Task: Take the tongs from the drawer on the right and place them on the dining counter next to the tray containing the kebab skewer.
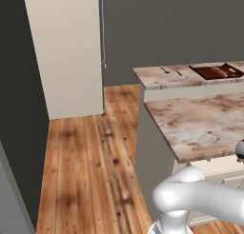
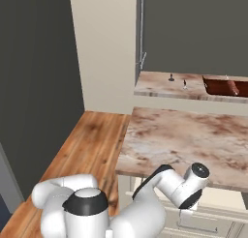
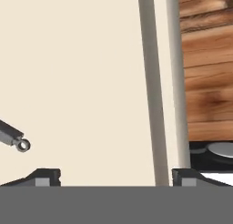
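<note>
In the hand view my gripper (image 3: 116, 176) stands open over the cream inside of the drawer (image 3: 82, 73), with nothing between its fingertips (image 3: 45, 175). One grey end of the tongs (image 3: 13, 139), with a small ring, pokes in at the left edge, left of and slightly beyond the left fingertip; the rest is out of frame. In the base views the dark reddish-brown tray (image 1: 217, 71) (image 2: 226, 85) lies on the far marbled dining counter (image 1: 157, 77) (image 2: 155, 87). My wrist (image 2: 193, 186) hangs below the near slab's front edge.
The drawer's front panel (image 3: 159, 82) runs just inside the right fingertip, with wooden floor (image 3: 205, 59) beyond. Two small utensils (image 1: 172, 72) (image 2: 177, 81) lie on the dining counter left of the tray. A near marbled slab (image 1: 200, 123) tops cream cabinet fronts (image 2: 213, 222).
</note>
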Available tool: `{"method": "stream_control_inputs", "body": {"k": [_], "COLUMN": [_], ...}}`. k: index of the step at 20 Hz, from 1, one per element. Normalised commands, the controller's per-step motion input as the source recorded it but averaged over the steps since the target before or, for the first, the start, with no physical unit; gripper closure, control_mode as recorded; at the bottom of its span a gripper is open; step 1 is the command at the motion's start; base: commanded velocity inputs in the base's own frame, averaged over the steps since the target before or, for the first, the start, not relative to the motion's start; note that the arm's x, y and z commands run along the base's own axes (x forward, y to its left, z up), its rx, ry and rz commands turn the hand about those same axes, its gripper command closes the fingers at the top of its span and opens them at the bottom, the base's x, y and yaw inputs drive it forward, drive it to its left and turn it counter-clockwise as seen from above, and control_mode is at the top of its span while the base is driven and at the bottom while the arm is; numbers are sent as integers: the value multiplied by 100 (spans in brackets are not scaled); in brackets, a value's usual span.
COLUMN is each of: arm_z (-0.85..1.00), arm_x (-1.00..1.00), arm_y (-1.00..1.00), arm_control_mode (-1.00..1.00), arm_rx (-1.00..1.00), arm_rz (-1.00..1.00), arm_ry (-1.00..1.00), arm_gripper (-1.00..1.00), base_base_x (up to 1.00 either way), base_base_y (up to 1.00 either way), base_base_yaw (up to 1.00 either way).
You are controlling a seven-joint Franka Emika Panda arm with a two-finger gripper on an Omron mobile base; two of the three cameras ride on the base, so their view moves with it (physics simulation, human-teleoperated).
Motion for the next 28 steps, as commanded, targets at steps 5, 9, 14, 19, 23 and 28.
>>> {"method": "stream_control_inputs", "body": {"k": [5, 9, 14, 19, 23, 28], "arm_z": [-35, -42, -53, -63, -34, -34], "arm_x": [-6, -66, -65, -65, -99, -100], "arm_y": [0, 0, 0, 0, -2, -7], "arm_control_mode": [-100, -100, -100, -100, -100, -100], "arm_rx": [0, 0, 0, 0, 0, 0], "arm_rz": [0, 0, 0, 0, 0, 0], "arm_ry": [21, 14, 13, 9, 14, 8], "arm_gripper": [-100, -100, -100, -100, -100, -100], "base_base_x": [0, 0, 0, 0, 0, 0], "base_base_y": [0, 0, 0, 0, 0, 0], "base_base_yaw": [0, 0, 0, 0, 0, 0]}}
